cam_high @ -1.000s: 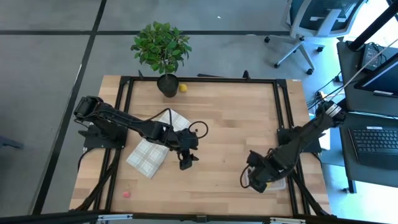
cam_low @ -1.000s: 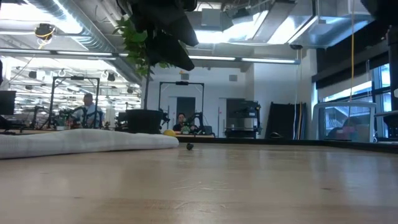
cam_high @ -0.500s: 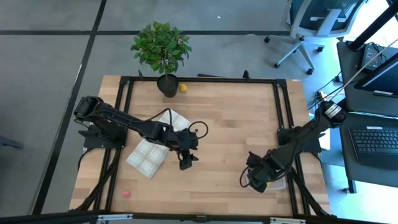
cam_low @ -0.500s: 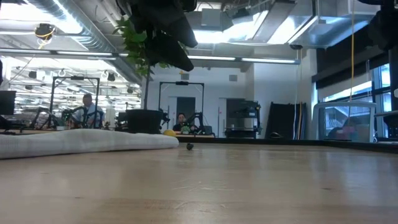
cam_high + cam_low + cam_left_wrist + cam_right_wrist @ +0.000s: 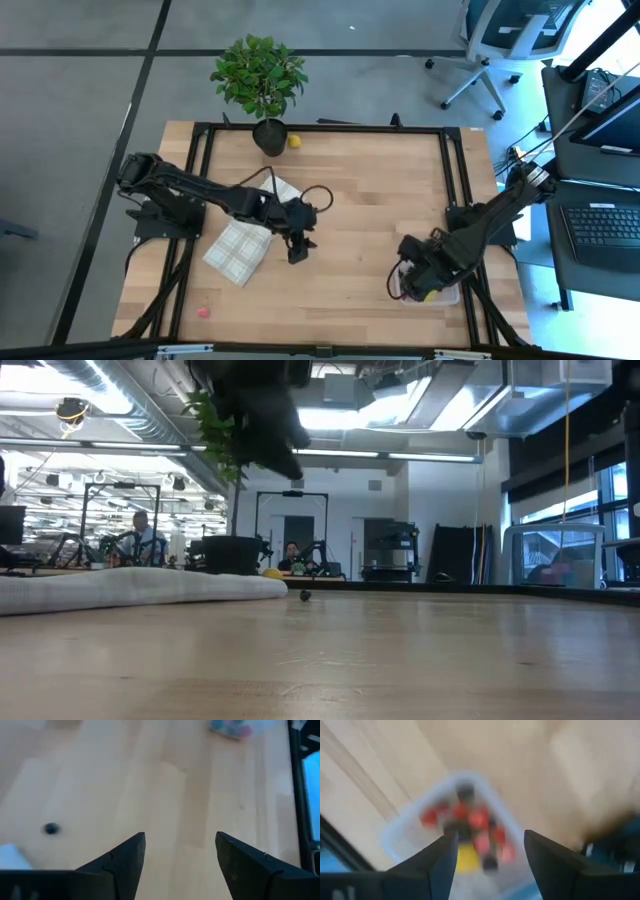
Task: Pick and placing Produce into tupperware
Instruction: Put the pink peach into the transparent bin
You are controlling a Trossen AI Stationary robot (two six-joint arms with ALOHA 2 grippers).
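The right gripper (image 5: 490, 852) was open and empty above the tupperware (image 5: 440, 295) at the table's 4 o'clock corner; red, dark and yellow produce (image 5: 470, 832) lay inside. The left gripper (image 5: 180, 852), open and empty, hovered mid-table beside the plaid cloth (image 5: 240, 250). A dark berry (image 5: 50, 828) lay near it.

Robotics lab: distant robot rigs (image 5: 100, 545)
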